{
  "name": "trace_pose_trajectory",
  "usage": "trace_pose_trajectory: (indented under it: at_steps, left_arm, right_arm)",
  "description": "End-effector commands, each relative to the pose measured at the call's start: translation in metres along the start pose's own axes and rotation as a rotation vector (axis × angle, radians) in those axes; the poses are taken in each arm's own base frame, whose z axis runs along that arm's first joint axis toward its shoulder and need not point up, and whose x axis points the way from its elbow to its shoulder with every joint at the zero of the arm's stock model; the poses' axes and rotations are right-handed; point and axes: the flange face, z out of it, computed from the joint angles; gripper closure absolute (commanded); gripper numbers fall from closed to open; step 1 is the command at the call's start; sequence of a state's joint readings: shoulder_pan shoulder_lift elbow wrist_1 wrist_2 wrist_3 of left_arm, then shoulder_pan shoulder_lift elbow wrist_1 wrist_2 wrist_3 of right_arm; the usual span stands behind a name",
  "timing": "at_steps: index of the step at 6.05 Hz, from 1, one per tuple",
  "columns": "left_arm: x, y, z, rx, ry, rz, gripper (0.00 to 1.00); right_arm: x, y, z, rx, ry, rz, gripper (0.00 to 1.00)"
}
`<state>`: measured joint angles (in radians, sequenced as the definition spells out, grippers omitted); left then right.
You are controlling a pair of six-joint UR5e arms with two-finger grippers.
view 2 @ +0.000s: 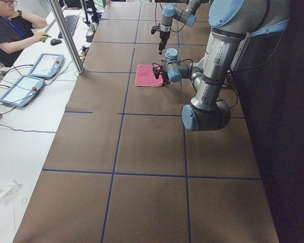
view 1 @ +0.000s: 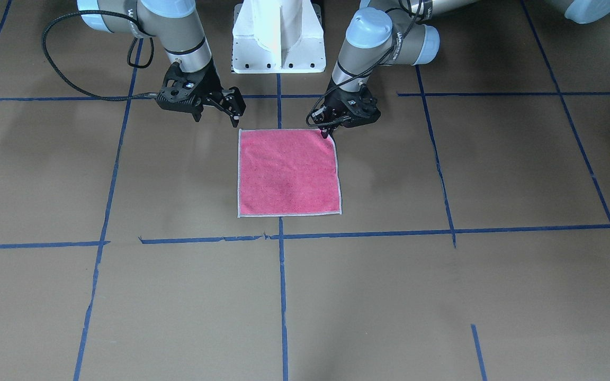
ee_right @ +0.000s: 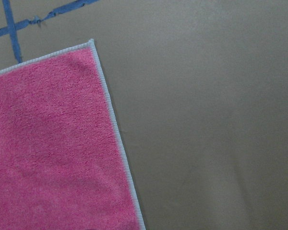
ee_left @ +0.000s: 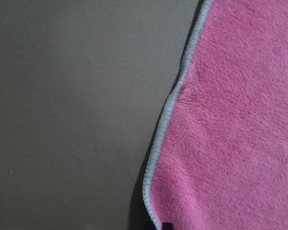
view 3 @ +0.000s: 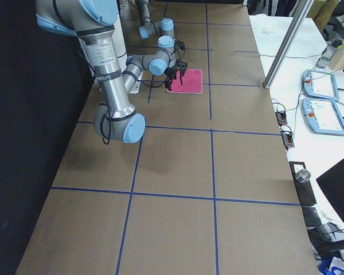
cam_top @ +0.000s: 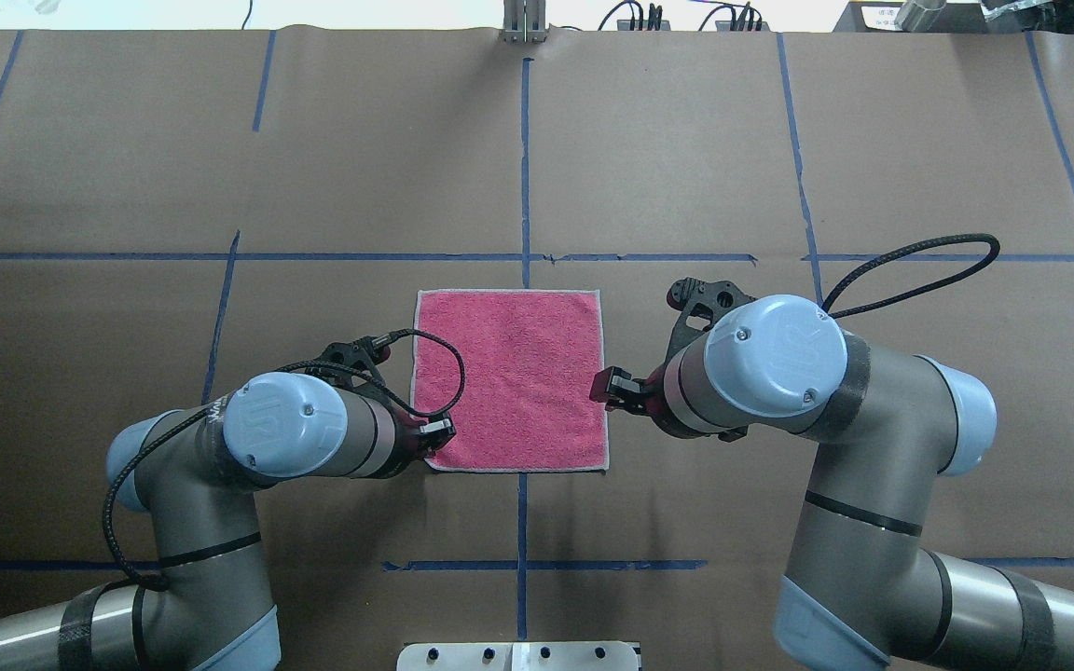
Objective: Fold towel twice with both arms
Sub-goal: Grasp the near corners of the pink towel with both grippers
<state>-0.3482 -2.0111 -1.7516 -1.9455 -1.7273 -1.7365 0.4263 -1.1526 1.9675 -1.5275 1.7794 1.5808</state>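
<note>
The left arm [cam_top: 285, 424] reaches in low, its wrist bent toward the middle of the table. The left gripper [view 1: 330, 132] is right down at the towel's corner nearest the robot on that side, tips touching the cloth. From where the cameras sit I cannot tell whether its fingers are pinched on the corner or just resting there. Its wrist view shows only a dark tip at the bottom, right at the hem, and the whitish edging bows inward there with a small crease in the pile beside it.

The towel [cam_top: 509, 373] lies flat and unfolded, pink-red face up, on the brown paper-covered table [cam_top: 127, 140]. It straddles the central strip of blue tape [cam_top: 525, 158], with its far edge stopping just short of the cross line. All four sides look straight apart from that bend.

The right gripper [cam_top: 610, 387] hangs above the towel's right edge, toward the near corner and clear of the cloth. Its fingers [view 1: 237, 111] stand apart with nothing between them. Behind it the right arm [cam_top: 779, 359] is held higher than the left one, a black cable looping out from its wrist.
</note>
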Motion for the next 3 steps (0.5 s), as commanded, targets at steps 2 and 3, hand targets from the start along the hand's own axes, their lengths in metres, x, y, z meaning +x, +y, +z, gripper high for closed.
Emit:
trace_pose_trajectory:
  at_steps: [2,3]
  left_arm:
    - [-0.001,0.0,0.0,0.0,-0.002,0.003,0.96]
    - [-0.001,0.0,0.0,0.0,0.0,0.003,0.96]
  right_arm:
    - [-0.004,0.011,0.018,0.021,0.024,0.004,0.04]
    - [-0.008,0.014,0.025,0.018,0.03,0.124,0.2]
